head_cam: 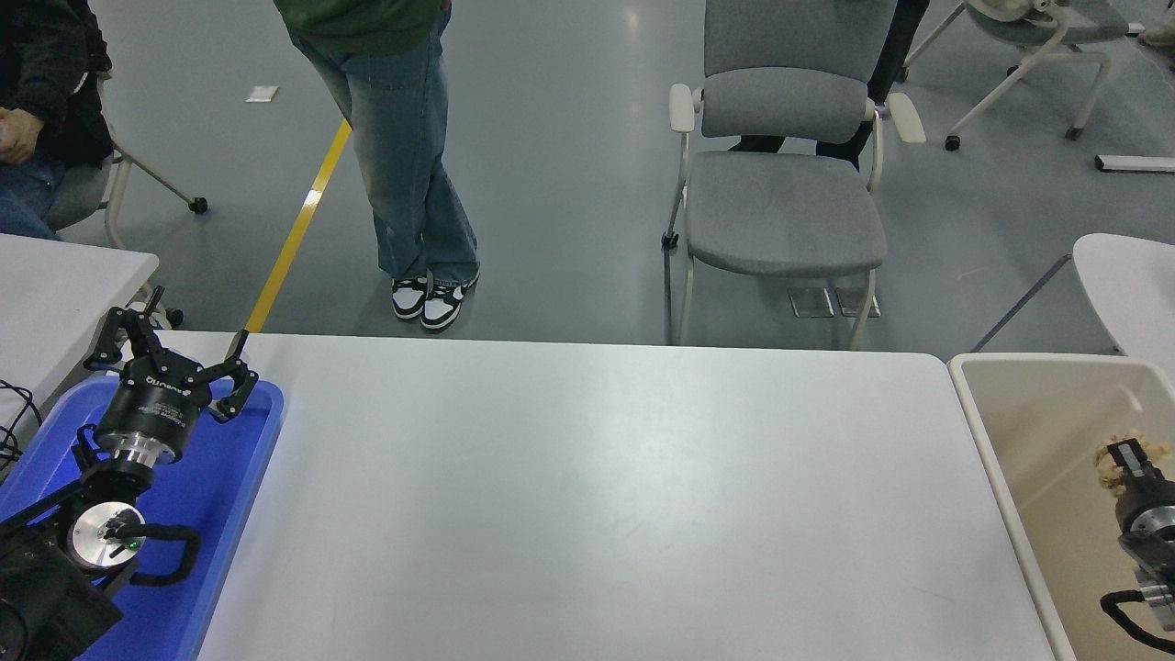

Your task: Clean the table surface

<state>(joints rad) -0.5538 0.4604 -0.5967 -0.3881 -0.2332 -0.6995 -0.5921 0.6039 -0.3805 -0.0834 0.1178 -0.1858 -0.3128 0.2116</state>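
We see the table surface (587, 496), a large smooth plain white rectangular tabletop with rounded corners, filling the middle and lower part of the head view, with nothing loose lying on it that we can make out. Our right black gripper (1122, 464) comes in at the right edge and hangs inside the beige plastic bin (987, 431) that stands just beside the table's right end; it looks clamped on a crumpled wad of tan paper (1108, 466), though only the near part of its fingers shows. We judge that it is held there so the wad falls inside the bin's walls and not back onto the tabletop. Our left black gripper (170, 353) is parked at the lower left above the blue plastic tray (248, 477), its fingers spread wide and holding nothing, kept off the work area. Counting: one large tabletop, one bin, one tray, one wad of paper, two grippers, one grey upholstered chair (780, 197) facing the far edge, one standing person in blue jeans (404, 156) beyond the table, and one seated person's sleeve (41, 73) at the top left
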